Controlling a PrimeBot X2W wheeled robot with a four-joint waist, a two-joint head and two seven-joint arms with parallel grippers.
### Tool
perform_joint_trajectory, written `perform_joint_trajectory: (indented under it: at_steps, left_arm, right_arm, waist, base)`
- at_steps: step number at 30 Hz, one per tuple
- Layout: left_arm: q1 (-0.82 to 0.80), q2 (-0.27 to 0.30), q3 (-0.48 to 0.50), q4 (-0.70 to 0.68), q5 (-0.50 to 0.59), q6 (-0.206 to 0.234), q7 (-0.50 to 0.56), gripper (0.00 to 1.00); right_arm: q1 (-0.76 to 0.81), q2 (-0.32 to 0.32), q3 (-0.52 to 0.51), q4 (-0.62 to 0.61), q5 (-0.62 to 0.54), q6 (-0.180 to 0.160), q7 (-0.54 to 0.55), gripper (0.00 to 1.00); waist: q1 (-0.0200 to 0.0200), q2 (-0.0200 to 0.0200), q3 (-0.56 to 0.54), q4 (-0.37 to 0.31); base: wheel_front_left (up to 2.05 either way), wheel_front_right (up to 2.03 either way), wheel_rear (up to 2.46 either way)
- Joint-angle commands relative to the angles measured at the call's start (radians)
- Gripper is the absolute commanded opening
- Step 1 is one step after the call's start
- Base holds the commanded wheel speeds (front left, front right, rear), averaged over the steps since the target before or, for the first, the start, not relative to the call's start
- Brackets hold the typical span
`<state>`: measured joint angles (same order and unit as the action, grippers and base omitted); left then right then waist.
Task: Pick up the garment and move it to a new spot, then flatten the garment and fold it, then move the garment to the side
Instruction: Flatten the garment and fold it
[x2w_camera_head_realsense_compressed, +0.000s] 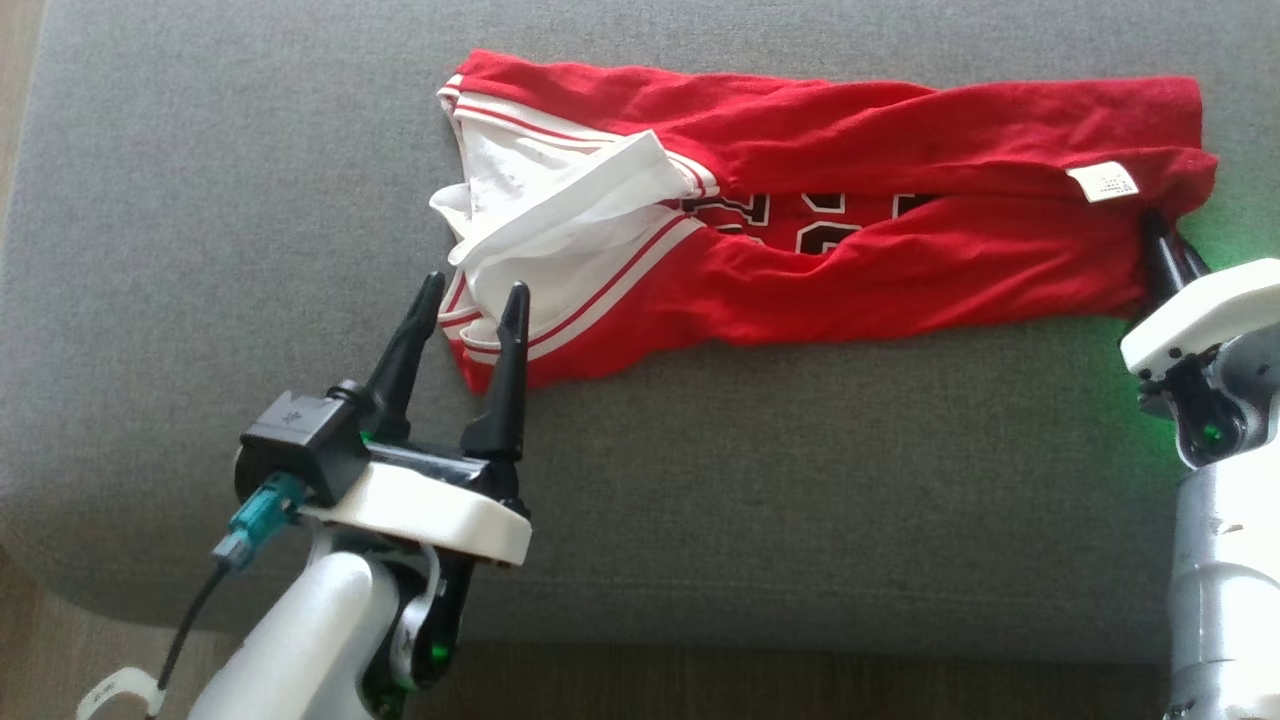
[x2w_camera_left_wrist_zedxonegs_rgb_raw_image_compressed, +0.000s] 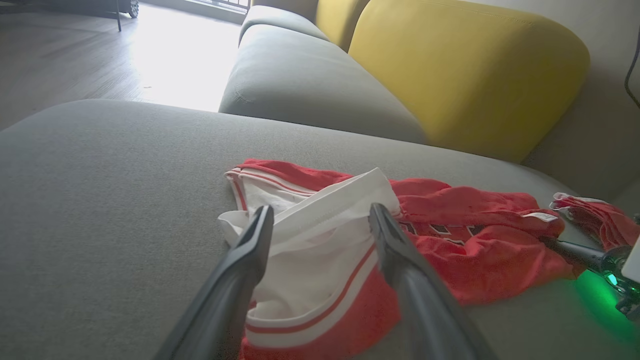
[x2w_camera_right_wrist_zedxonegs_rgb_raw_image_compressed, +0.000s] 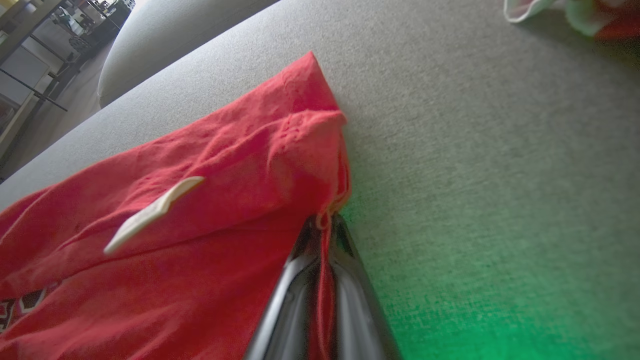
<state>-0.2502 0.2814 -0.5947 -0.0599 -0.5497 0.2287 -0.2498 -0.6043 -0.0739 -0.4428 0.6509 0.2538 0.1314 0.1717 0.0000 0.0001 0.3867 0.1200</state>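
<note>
A red garment (x2w_camera_head_realsense_compressed: 850, 150) with white striped trim and black-and-white lettering lies crumpled lengthwise across the grey sofa cushion (x2w_camera_head_realsense_compressed: 200, 250). My left gripper (x2w_camera_head_realsense_compressed: 474, 297) stands open over its white-trimmed left end (x2w_camera_left_wrist_zedxonegs_rgb_raw_image_compressed: 320, 235), one finger on each side of the trim, nothing pinched. At the garment's right end my right gripper (x2w_camera_head_realsense_compressed: 1160, 235) is shut on the red hem (x2w_camera_right_wrist_zedxonegs_rgb_raw_image_compressed: 322, 225); fabric runs down between its closed fingers (x2w_camera_right_wrist_zedxonegs_rgb_raw_image_compressed: 350, 300). A white label (x2w_camera_head_realsense_compressed: 1103, 181) sits on the cloth close to that grip.
The cushion's front edge (x2w_camera_head_realsense_compressed: 700, 640) runs just below my arms, with wooden floor beyond. A yellow back cushion (x2w_camera_left_wrist_zedxonegs_rgb_raw_image_compressed: 465, 75) rises behind the seat. A second red and white cloth (x2w_camera_left_wrist_zedxonegs_rgb_raw_image_compressed: 600, 217) lies to the garment's right. Green light glows around my right wrist.
</note>
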Motion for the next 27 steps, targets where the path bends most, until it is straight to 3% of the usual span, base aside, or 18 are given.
perform_joint_trajectory:
  at_steps: [1,7,16,27]
  left_arm:
    - [-0.01,0.01,0.049,-0.026,-0.002,-0.001,-0.012,1.0]
    - [0.009,0.008,0.069,-0.025,0.002,-0.003,-0.012,1.0]
    - [0.025,0.025,0.081,-0.04,0.009,0.002,-0.01,1.0]
    - [0.027,0.029,0.07,-0.04,0.004,0.002,0.0,1.0]
  right_arm:
    - [0.034,0.024,0.033,0.01,-0.018,-0.001,0.027,0.0]
    - [0.041,0.024,-0.035,-0.113,-0.046,-0.001,0.022,0.0]
    - [0.056,0.024,-0.114,-0.374,-0.089,-0.001,0.121,0.0]
    - [0.103,0.024,0.054,-0.611,0.083,-0.001,0.222,0.0]
  waist:
    - [0.0,-0.0001,-0.002,0.0]
    - [0.0,-0.0001,-0.021,-0.019]
    - [0.0,-0.0001,-0.042,-0.058]
    - [0.0,-0.0001,-0.075,-0.041]
  base:
    - [0.0,0.0,0.0]
    - [0.0,0.0,0.0]
    - [0.0,0.0,0.0]
    - [0.0,0.0,0.0]
